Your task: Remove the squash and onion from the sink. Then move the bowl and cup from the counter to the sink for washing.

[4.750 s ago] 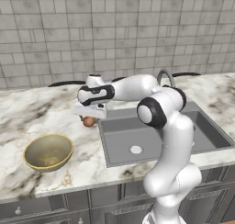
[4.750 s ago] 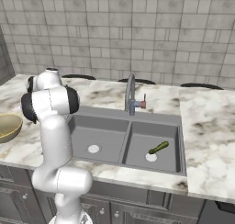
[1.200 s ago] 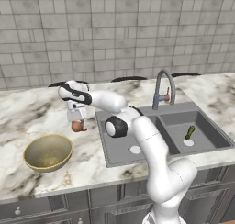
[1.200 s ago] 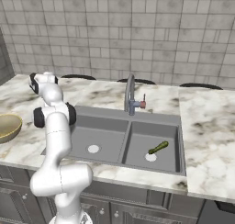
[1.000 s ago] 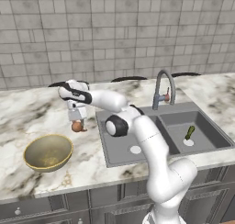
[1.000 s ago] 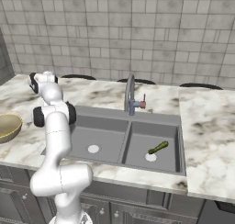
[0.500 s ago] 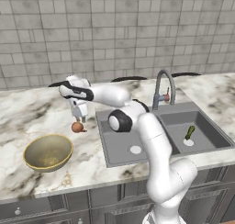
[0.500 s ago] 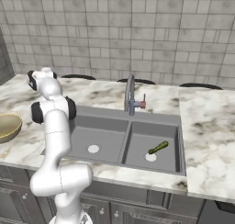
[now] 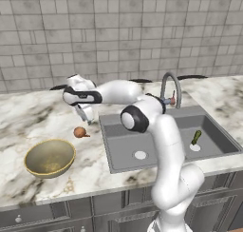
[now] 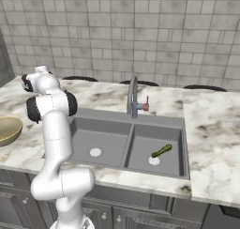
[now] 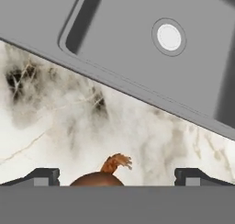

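1. Marble counter [image 9: 28,119] left of sink [image 9: 161,145]; onion [image 9: 79,132] resting there, apart from bowl [image 9: 50,157].
2. Gripper [image 9: 87,113] above onion, fingers spread wide, nothing held.
3. Squash [image 9: 195,137] lying in right basin.
4. Risk: round onion rolling toward basin edge if nudged.
5. Since a second ago: raised off onion.

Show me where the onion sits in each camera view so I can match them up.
Left base view: onion on the counter, between bowl and sink.
Right base view: I can't make it out.
Hand view: onion at bottom centre, between the fingers.
Shared landmark: the sink's left drain hole.
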Robot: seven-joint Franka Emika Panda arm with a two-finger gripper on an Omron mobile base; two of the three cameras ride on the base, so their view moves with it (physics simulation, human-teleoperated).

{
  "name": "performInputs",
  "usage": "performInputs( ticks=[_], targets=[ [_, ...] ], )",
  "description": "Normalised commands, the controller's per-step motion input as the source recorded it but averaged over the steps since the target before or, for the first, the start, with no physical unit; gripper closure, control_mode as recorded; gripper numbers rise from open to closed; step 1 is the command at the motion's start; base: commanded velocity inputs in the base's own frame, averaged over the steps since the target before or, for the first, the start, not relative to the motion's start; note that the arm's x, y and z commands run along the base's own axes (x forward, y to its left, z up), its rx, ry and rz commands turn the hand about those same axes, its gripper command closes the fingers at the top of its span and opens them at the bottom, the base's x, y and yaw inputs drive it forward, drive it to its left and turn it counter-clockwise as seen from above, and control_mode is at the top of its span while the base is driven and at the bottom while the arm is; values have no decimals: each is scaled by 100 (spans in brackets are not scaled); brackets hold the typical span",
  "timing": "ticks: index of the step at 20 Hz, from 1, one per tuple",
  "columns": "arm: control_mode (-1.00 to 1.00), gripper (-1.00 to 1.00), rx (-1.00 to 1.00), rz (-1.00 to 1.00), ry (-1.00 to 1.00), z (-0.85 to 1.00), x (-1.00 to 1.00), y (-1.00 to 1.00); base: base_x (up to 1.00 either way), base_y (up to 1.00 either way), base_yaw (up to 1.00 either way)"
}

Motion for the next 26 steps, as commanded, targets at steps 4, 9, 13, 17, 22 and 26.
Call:
performInputs(
  ticks=[4, 9, 13, 17, 22, 26],
  targets=[
    [-100, -100, 0, 0, -33, 8, -32, -24, 0, 0, 0],
    [-100, -100, 1, 0, -26, 9, -32, -24, 0, 0, 0],
    [-100, -100, 8, 0, -2, 23, -21, -27, 0, 0, 0],
    [-100, -100, 11, 0, 3, 29, -16, -27, 0, 0, 0],
    [-100, -100, 8, 0, 3, 27, -20, -27, 0, 0, 0],
    [-100, -100, 1, 4, 0, 21, -29, -22, 0, 0, 0]
  ],
)
